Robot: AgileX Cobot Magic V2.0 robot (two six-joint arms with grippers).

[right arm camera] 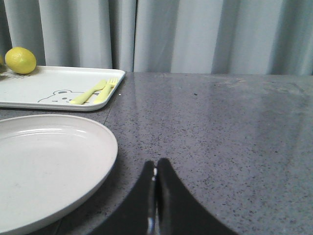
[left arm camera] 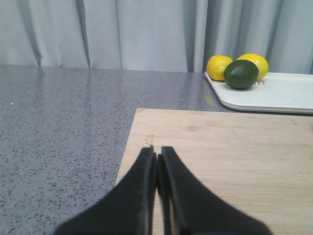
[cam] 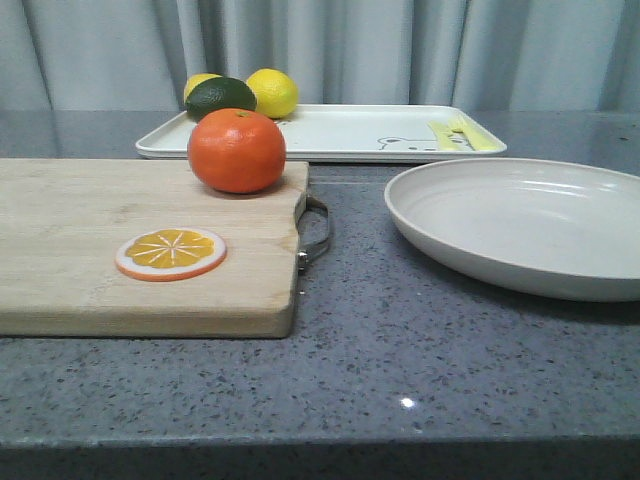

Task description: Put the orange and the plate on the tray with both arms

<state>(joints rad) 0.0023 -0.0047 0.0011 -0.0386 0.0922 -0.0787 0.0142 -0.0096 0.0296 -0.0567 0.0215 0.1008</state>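
Orange-red and glossy, the whole round orange (cam: 237, 150) sits at the far right corner of a pale wooden cutting board (cam: 100, 270), with a flat orange slice (cam: 171, 253) lying nearer on the same board. The wide shallow off-white plate (cam: 520, 225) rests on the counter to the right, well apart from the board. Behind both lies the large white rectangular tray (cam: 340, 132), with a bear drawing; two yellow lemons (cam: 272, 92) and a dark green lime (cam: 220, 95) crowd its left end.

Nothing looks started yet. The left gripper (left arm camera: 157, 159) hangs over the board with its black fingers pressed together, empty; the right gripper (right arm camera: 156, 171) is likewise closed and empty, just beside the plate's rim. Each will need to open first, I'd judge, then reach its item.

The speckled grey stone counter (cam: 420, 380) runs back to pale grey curtains (cam: 350, 50).
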